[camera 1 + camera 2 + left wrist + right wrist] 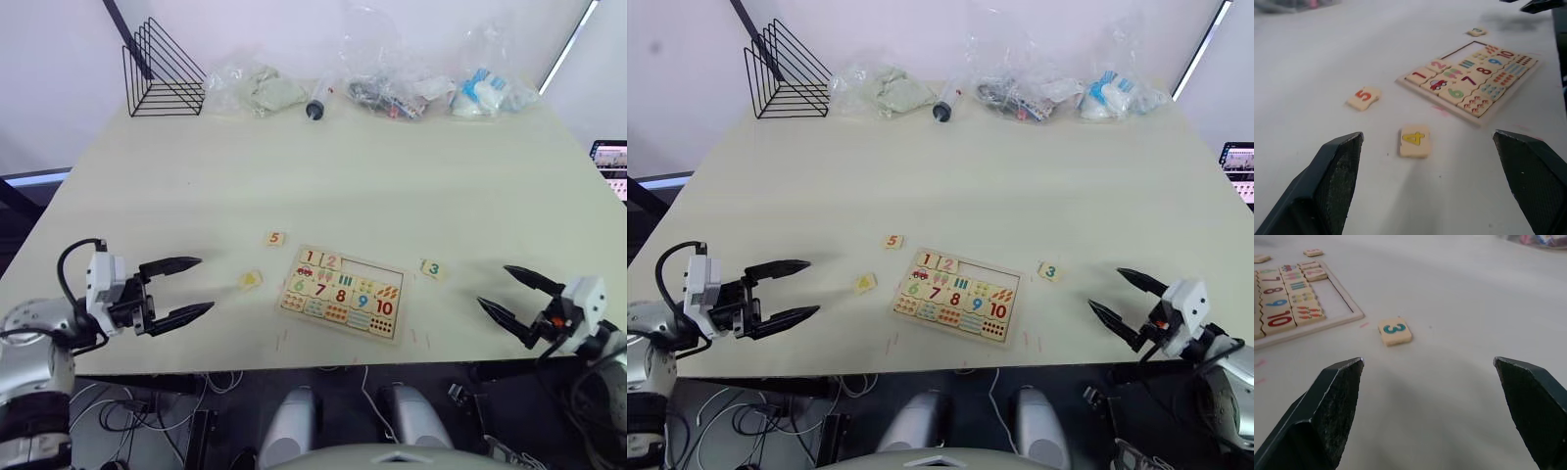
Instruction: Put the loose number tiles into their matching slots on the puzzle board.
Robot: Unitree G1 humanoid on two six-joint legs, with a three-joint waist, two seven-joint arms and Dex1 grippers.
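Tiles 1 and 2 sit in the puzzle board (343,294); your 5 (275,238) and 4 (251,280) lie left, 3 (430,268) right; left gripper (183,289) and right gripper (507,292) both wide, empty

The pale surface (392,176) carries the puzzle board (343,294) near centre, loose tiles 5 (275,238), 4 (250,280), 3 (430,268) around it, wire rack (162,73), syringe (317,102) and plastic bags (392,83) far.
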